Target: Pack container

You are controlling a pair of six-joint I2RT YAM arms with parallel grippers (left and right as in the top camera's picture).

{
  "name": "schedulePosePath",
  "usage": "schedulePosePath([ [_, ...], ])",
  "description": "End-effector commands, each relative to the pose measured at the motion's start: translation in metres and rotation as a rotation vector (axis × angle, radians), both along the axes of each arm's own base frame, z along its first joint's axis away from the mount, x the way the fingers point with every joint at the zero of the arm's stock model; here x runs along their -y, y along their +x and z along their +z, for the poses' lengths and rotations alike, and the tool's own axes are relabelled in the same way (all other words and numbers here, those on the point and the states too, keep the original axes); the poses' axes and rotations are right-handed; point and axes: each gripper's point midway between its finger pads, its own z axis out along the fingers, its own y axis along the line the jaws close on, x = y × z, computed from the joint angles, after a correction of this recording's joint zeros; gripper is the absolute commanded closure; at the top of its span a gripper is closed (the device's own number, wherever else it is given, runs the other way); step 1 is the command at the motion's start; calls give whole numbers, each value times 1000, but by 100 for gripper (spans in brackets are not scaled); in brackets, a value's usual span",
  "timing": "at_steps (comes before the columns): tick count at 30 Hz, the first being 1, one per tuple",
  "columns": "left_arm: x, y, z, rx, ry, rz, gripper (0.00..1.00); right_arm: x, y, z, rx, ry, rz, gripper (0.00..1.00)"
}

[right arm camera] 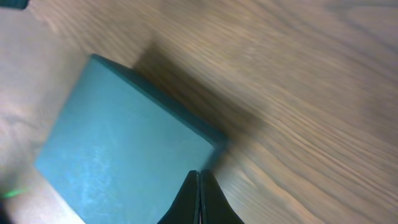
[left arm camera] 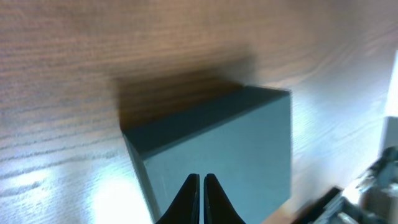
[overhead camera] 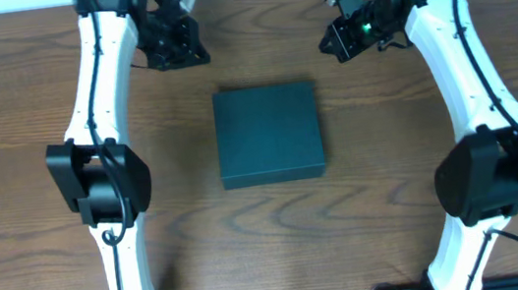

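Only one obstacle mid-table for you: the container (overhead camera: 268, 134), lid down, flat on the table (overhead camera: 18, 115). There's bare wood on all four sides of it, so you can come in from any side or from the top. The left gripper (overhead camera: 172, 39) sits beyond its far-left corner and the right gripper (overhead camera: 349, 33) beyond its far-right corner. Both are apart from the box w/ fingers pressed together. The left arm (overhead camera: 95, 180) & right arm (overhead camera: 490, 171) flank the box, well apart from it, leaving open lanes btwn.
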Motion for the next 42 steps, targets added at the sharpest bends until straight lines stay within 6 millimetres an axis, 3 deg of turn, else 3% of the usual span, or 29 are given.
schedulePosePath([
  [1, 10, -7, 12, 87, 105, -79, 94, 23, -3, 40, 121, -135, -73, 99],
  [4, 15, -10, 8, 98, 155, -101, 94, 35, -8, 60, 177, -188, -109, 98],
  [5, 19, -11, 8, 99, 152, -108, 94, 36, -10, 67, 194, -185, -110, 85],
  [7, 22, -12, 10, 97, 143, -113, 94, 36, -12, 76, 218, -179, -113, 18],
  [8, 23, -14, 12, 94, 134, -110, 69, 36, -14, 80, 227, -178, -114, 1],
  [10, 24, -17, 19, 98, 117, -109, 30, 36, -15, 84, 235, -176, -115, 1],
  [11, 24, -17, 23, 106, 116, -109, 5, 36, -15, 84, 235, -176, -115, 1],
  [16, 21, -26, 65, 200, 103, -100, 5, 36, -15, 84, 234, -176, -114, 1],
  [21, 17, -46, 126, 256, 45, 30, 5, 36, -15, 84, 234, -176, -114, 1],
  [24, 14, -53, 144, 297, 37, 33, 5, 36, -15, 84, 234, -176, -114, 1],
  [34, 9, -55, 145, 303, 63, 44, 5, 36, -15, 84, 234, -176, -114, 1],
  [42, -19, -52, 153, 330, 106, 111, 5, 36, -15, 84, 234, -176, -114, 1],
])
